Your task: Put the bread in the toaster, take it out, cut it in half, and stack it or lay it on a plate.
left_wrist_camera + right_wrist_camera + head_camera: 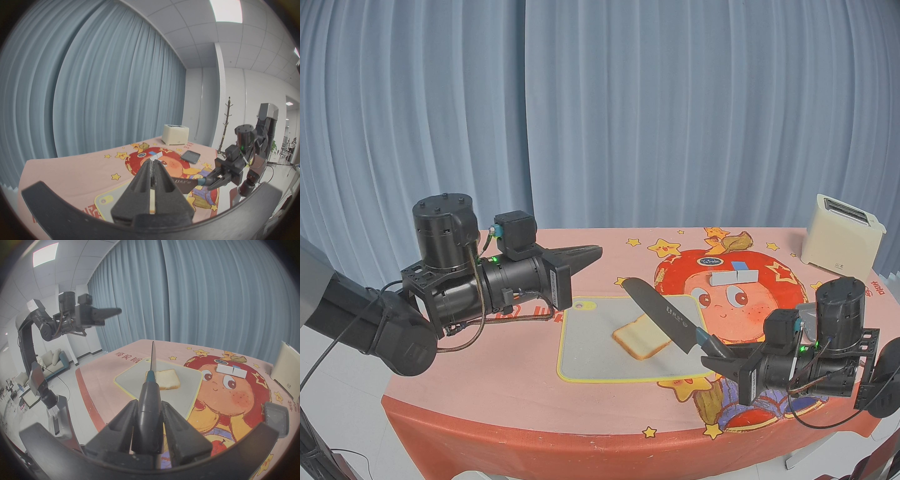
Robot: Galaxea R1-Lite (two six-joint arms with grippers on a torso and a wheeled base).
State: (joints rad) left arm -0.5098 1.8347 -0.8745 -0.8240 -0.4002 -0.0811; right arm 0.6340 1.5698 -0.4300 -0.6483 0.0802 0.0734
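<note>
bread [642,340] lies flat on the pale cutting board [584,350], one whole slice, uncut, and that is the target. right gripper [717,361] sits at the near right corner of the board, fingers clamped round the dark handle of the knife [662,311]. blade runs away from that gripper, toward the robot's left and the far side, tip raised, crossing over the far right part of the slice in the head view. from the right wrist the blade stands on edge, and the slice lies just ahead of the fingers and below the steel, off to one side of the line rather than centred under it. whether the edge touches the crust, i cannot tell. so the cut turns on this: the knife's long axis runs diagonally over one end of the slice, and my read is it wants shifting toward the middle before it comes down. left gripper [592,252] hangs above the table by the far left corner of the board, fingers pressed together with nothing between them, well apart from the bread. right arm is plainly the nearer one. toaster [842,236] stands at the far right of the table; dark square dish [190,156] lies beside the right arm, likely where the halves go.
</note>
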